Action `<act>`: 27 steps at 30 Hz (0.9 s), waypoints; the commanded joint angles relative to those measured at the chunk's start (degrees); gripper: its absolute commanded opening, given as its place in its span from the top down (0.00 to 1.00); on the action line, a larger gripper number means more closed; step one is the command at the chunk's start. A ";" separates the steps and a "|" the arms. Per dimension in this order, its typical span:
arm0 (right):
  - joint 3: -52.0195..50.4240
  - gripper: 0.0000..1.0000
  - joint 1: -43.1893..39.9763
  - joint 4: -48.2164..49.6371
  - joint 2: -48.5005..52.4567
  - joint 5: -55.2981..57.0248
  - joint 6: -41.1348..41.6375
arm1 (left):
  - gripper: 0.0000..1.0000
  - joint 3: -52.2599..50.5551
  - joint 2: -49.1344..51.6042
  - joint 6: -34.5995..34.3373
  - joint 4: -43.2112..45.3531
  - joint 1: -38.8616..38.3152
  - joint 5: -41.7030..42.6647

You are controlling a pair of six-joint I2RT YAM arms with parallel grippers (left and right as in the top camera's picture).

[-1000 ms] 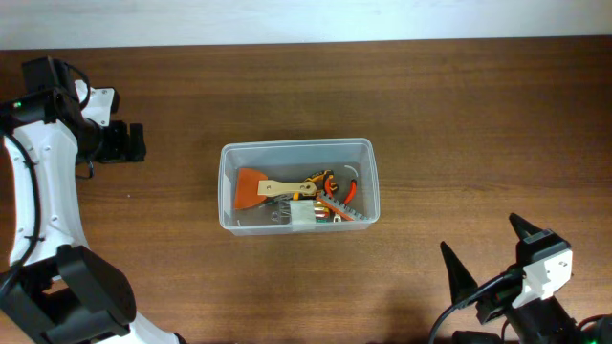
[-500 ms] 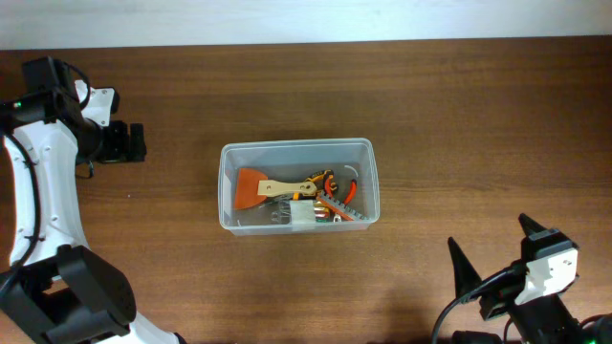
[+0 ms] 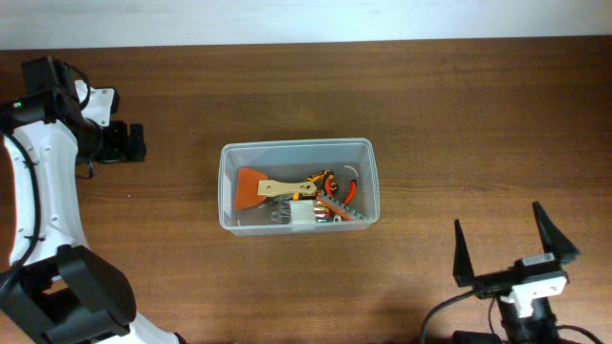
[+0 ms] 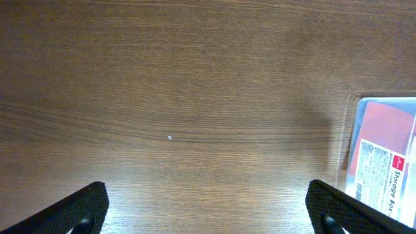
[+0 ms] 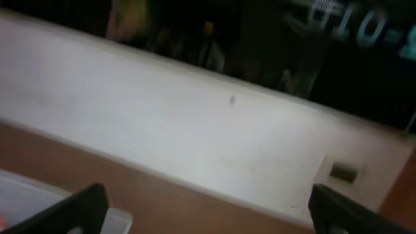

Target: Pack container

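Holding orange hand tools point(image 3: 308, 191), the clear rectangular plastic container point(image 3: 296, 228) probably feels weighty and slippery; pinch its near rim. The left gripper point(image 4: 205, 195) and right gripper point(image 3: 499, 229) gape wide, empty.

Clear container point(image 3: 296, 144), orange scraper point(image 3: 251, 185), brown wood-grain table point(image 3: 459, 115)

I count one clear plastic container point(image 3: 296, 144) on one wooden table point(image 3: 459, 105). In it: one orange scraper point(image 3: 251, 187) with a wooden handle, one small clear case point(image 3: 304, 216), and orange-handled hand tools point(image 3: 337, 189) too tangled to number. Two grippers: one left gripper point(image 3: 127, 143), one right gripper point(image 3: 497, 218).
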 commanded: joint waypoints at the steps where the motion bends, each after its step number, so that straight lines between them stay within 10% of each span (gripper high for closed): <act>1: -6.64 0.01 0.50 6.49 -3.02 0.72 -0.37 | 0.01 -0.28 0.50 -0.59 0.11 0.46 0.79; 27: -29.24 0.01 10.03 22.14 -2.99 14.01 -0.37 | 0.01 -0.28 0.50 -0.59 0.11 0.46 0.79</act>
